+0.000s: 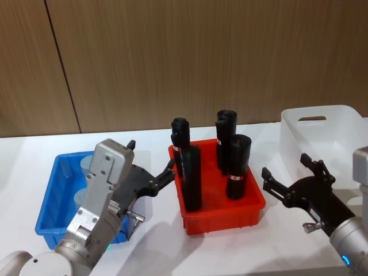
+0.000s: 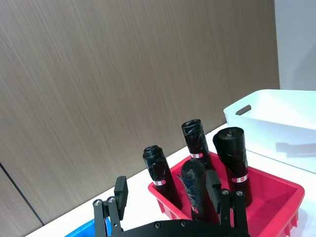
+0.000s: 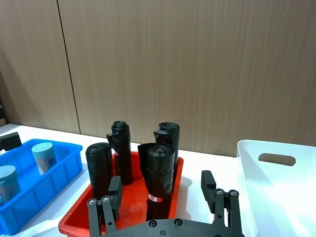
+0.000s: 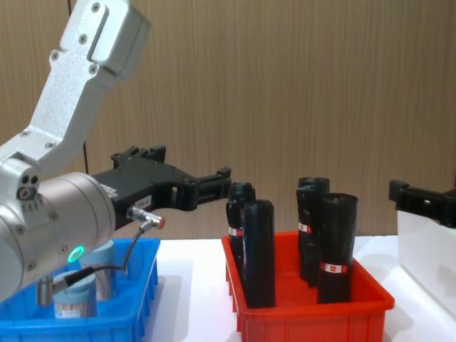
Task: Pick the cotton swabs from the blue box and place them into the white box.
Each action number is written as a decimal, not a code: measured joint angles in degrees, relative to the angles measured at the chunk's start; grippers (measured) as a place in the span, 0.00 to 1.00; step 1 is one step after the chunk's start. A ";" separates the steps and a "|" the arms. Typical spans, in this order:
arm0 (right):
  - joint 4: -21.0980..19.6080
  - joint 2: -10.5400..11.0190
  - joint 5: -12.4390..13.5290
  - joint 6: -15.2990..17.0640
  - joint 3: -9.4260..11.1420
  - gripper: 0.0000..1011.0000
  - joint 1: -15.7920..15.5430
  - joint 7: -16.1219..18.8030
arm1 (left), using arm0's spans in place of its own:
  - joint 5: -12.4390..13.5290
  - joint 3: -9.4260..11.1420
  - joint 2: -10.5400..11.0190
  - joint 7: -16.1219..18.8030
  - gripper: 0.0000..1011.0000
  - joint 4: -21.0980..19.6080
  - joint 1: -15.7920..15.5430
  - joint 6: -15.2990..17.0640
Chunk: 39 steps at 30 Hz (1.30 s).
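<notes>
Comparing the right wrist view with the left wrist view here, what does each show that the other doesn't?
Right wrist view, not the left wrist: two cotton swabs jars standing in the blue box, and the open right gripper. Left wrist view, not the right wrist: both fingers of the open left gripper. Both: the red bin of upright black cylinders and the white box; the left wrist view catches just a corner of the blue box.

Upright black cylinders stand between blue box and white box.
</notes>
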 joint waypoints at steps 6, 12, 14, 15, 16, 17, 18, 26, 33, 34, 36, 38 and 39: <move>0.00 0.00 0.00 0.00 0.00 0.99 0.00 0.00 | 0.00 0.00 0.00 0.00 0.99 0.00 0.00 0.00; 0.00 0.00 0.00 0.00 0.00 0.99 0.00 0.00 | -0.01 -0.05 -0.01 -0.01 0.99 0.00 0.00 0.17; 0.00 0.00 0.00 0.00 0.00 0.99 0.00 0.00 | -0.04 -0.09 -0.02 0.00 0.99 -0.02 0.02 0.35; 0.00 0.00 0.00 0.00 0.00 0.99 0.00 0.00 | -0.19 -0.15 -0.01 0.06 0.99 -0.05 0.04 0.70; 0.00 0.00 0.00 0.00 0.00 0.99 0.00 0.00 | -0.25 -0.19 -0.01 0.08 0.99 -0.06 0.05 0.81; 0.00 0.00 0.00 0.00 0.00 0.99 0.00 0.00 | -0.52 -0.28 0.00 0.18 0.99 -0.09 0.07 1.18; 0.00 0.00 0.00 0.00 0.00 0.99 0.00 0.00 | -0.66 -0.34 0.01 0.22 0.99 -0.11 0.09 1.34; 0.00 0.00 0.00 0.00 0.00 0.99 0.00 0.00 | -2.37 -1.04 0.32 0.73 0.99 -0.10 0.30 2.85; 0.00 0.00 0.00 0.00 0.00 0.99 0.00 0.00 | -4.09 -1.82 0.66 1.29 0.99 0.32 0.50 3.97; 0.00 0.00 0.00 0.00 0.00 0.99 0.00 0.00 | -4.51 -2.00 0.74 1.45 0.99 0.47 0.56 4.16; 0.00 0.00 0.00 0.00 0.00 0.99 0.00 0.00 | -4.98 -2.18 0.82 1.66 0.99 0.62 0.62 4.39; 0.00 0.00 0.00 0.00 0.00 0.99 0.00 0.00 | -5.36 -2.37 0.89 1.81 0.99 0.75 0.67 4.54; 0.00 0.00 0.00 0.00 0.00 0.99 0.00 0.00 | -5.92 -2.59 0.98 2.04 0.99 0.93 0.75 4.77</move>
